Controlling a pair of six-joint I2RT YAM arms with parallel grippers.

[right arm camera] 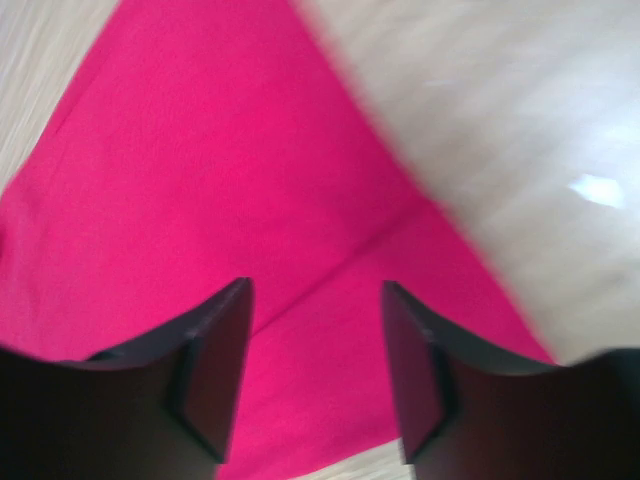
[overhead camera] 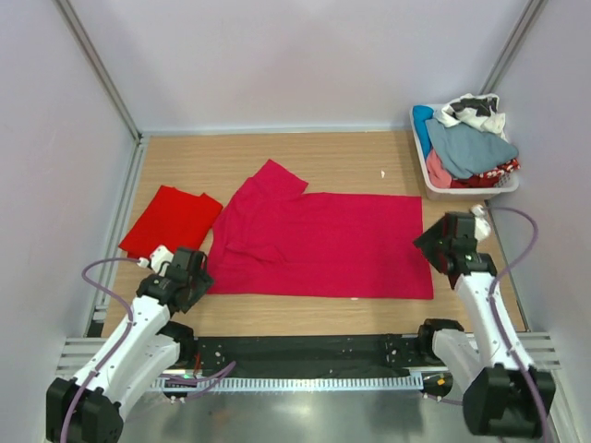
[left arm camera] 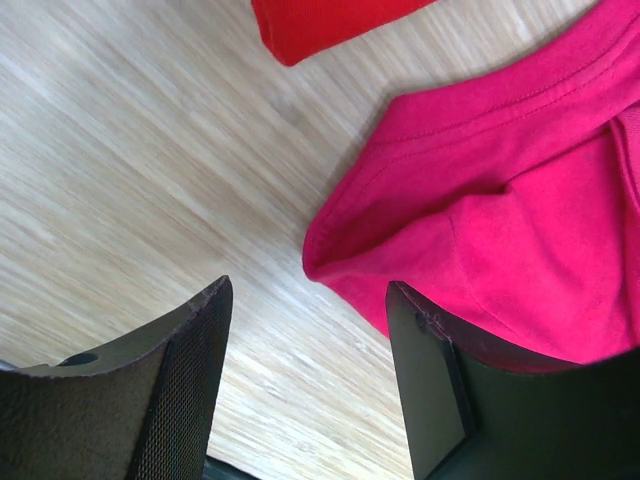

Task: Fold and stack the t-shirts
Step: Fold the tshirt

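At the near edge of the wooden table, the two arms are reaching forward, one at each end of the spread shirt.

The left gripper is hovering over the near left corner of the crimson t-shirt. In its wrist view the left gripper is holding its fingers spread apart, with bare table and a corner of the crimson t-shirt between them. The rumpled edge of the crimson t-shirt is lying just beyond the right finger and is not being pinched.

The right gripper is hanging at the right edge of the same shirt. Its wrist view is showing the right gripper with its fingers also spread, above the crimson t-shirt, with no cloth between them. A seam or fold line is running across the cloth there, and bare table is showing past the shirt's slanting edge.

The crimson t-shirt is lying flat across the middle of the table as a wide rectangle. Its left part is creasing, and one sleeve is poking toward the far side.

Just beyond the left gripper, the red t-shirt is lying folded, close beside the crimson one's left end; its corner is showing in the left wrist view.

At the far right corner, a white basket is holding a heap of mixed clothes.
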